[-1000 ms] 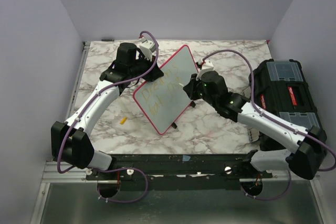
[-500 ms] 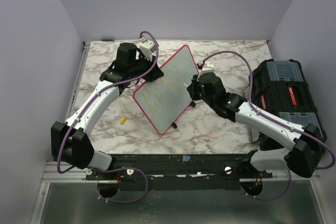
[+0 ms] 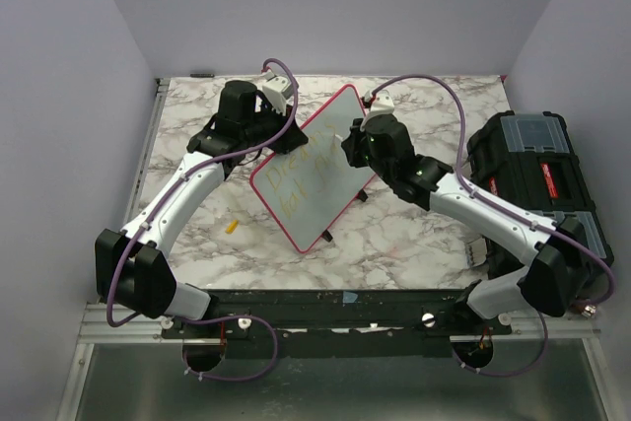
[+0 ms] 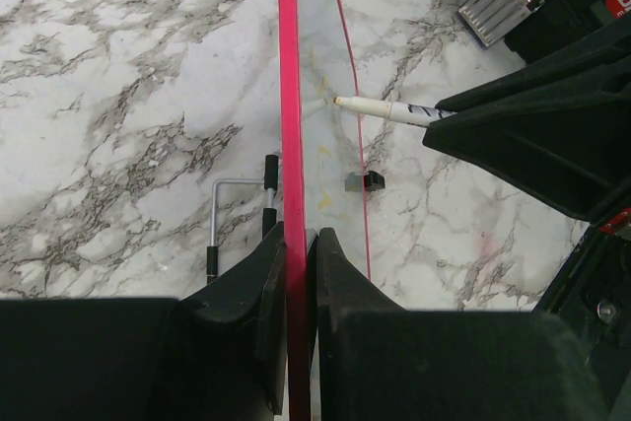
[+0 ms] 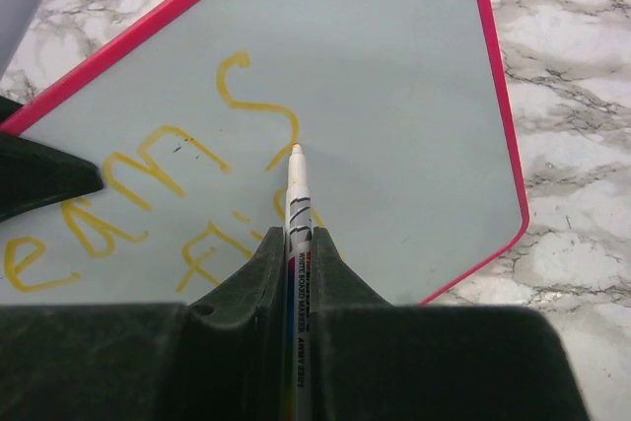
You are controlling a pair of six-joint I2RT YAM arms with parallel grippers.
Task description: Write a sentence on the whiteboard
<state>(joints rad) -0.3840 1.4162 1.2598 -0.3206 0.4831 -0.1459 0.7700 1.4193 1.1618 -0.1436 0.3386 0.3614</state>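
The whiteboard [image 3: 325,150], white with a red-pink rim, stands tilted on the marble table. My left gripper [image 3: 279,137] is shut on its upper left edge; in the left wrist view the rim [image 4: 289,145] runs between the closed jaws [image 4: 298,263]. My right gripper [image 3: 352,148] is shut on a white marker [image 5: 297,214], its tip just off the board face [image 5: 394,76] near the lower curve of the "s". The sentence [image 5: 148,194] is yellow lettering, "Dreams" above a second line. The marker also shows in the left wrist view [image 4: 380,108].
A black toolbox [image 3: 537,170] sits at the right edge of the table. A small yellow marker cap [image 3: 232,227] lies on the marble left of the board. A black-tipped metal stand leg [image 4: 237,209] props the board from behind.
My right arm has moved up and to the left across the board, carrying the marker from the second line towards the upper line. The left arm and board have stayed put.
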